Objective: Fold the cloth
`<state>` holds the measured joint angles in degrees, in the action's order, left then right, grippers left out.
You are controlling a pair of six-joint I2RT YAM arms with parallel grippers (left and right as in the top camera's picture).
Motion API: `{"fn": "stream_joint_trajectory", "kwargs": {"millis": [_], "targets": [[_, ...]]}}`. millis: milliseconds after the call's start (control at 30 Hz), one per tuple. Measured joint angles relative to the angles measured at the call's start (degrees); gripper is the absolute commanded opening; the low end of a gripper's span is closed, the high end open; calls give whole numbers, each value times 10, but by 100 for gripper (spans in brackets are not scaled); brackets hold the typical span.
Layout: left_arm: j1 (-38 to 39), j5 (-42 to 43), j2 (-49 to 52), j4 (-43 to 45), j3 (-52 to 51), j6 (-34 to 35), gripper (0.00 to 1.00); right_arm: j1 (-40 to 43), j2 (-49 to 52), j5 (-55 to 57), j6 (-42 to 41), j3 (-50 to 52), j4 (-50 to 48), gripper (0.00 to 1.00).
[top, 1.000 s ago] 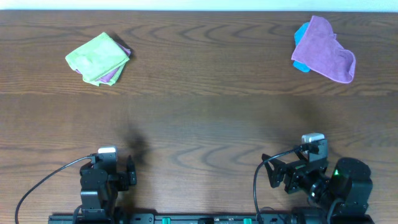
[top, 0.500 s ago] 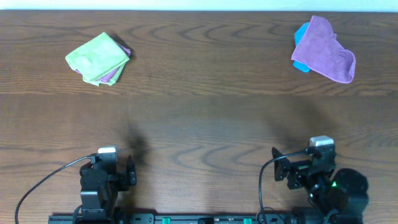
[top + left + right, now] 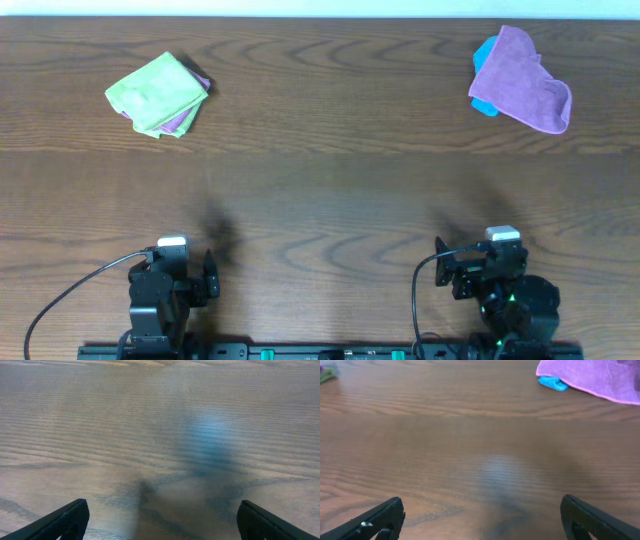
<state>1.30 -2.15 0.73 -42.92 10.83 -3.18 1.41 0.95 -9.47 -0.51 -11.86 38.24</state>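
Cut off at left and right from overhead, cropped on every side in both wrist views: bench [image 3: 330, 190], brown wood grain with soft glare patches. Beyond far edge of bench, a thin pale strip [image 3: 320, 8], too narrow to read. At near edge of bench, left arm [image 3: 165, 300] and right arm [image 3: 510, 300], bunched up, cut by frame bottom. At near left of bench, left hand [image 3: 161, 522], spread wide, just two dark fingertips poking in at the lower corners. At near right of bench, right hand [image 3: 482, 517], likewise spread wide, gripping nothing. Wide open stretch of bench between hands and fabrics. At far right of bench, close to the far edge, purple cloth [image 3: 520, 80], crumpled. At far left of bench, the cloth [image 3: 157, 93], lime green, bunched, well apart from both hands; tag not made out. Mostly hidden under purple cloth, small blue cloth [image 3: 482, 48]. From under cloth, pinkish layer [image 3: 186, 120] peeking out; cannot tell whether separate fabric.
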Motion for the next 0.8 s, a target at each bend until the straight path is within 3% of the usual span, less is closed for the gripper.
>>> {"fn": "stream_joint_trajectory", "kwargs": {"millis": [800], "targets": [[0, 0, 0, 0, 0, 0, 95, -29, -1, 37, 2, 20, 27, 99]]}}
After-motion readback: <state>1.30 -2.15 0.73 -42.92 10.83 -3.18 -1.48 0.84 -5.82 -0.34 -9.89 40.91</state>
